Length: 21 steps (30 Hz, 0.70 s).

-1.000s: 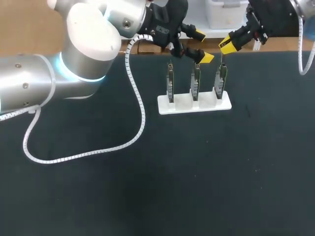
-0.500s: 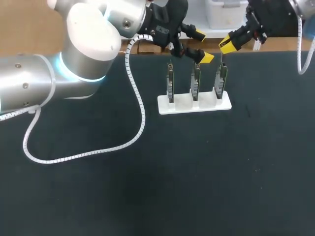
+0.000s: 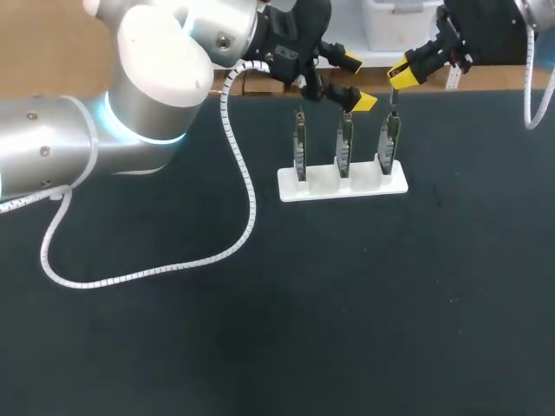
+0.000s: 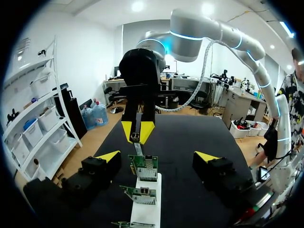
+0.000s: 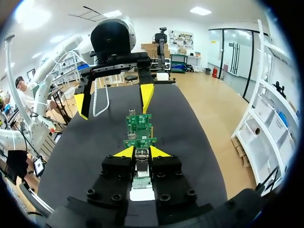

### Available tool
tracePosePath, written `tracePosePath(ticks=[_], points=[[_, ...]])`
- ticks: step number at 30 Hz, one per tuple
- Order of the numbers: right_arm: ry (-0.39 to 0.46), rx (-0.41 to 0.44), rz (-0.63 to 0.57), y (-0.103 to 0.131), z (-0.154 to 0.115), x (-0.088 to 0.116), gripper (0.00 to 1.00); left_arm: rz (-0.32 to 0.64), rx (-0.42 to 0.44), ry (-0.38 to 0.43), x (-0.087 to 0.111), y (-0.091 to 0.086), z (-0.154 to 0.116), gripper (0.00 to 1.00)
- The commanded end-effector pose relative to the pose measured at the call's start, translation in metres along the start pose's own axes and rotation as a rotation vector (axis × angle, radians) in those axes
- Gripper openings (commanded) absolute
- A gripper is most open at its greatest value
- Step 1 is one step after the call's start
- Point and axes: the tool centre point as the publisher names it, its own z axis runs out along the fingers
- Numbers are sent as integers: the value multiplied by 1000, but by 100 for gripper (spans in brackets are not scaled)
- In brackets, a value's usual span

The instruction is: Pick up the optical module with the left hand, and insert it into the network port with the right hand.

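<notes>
Our right gripper (image 3: 401,75) is shut tight on the little optical module (image 5: 141,156), at the far side of the table. The module hangs right over the top of the right board (image 3: 390,140). We cannot tell if they touch. Three green boards stand in a white holder (image 3: 342,186). Our left gripper (image 3: 356,82) is wide open and holds nothing, near the top of the middle board (image 3: 345,139).

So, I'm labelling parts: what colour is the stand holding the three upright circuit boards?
White. The stand shows best in the head view.
</notes>
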Motion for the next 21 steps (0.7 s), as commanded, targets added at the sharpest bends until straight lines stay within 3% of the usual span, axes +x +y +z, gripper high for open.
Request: tracePosePath(ticks=[1,21], points=[[-3,10,-2,6,-5,3,0,-3,1,8,-2,1,1,100],[20,-30,-2,14,5,6,0,-3,1,8,-2,1,1,100]])
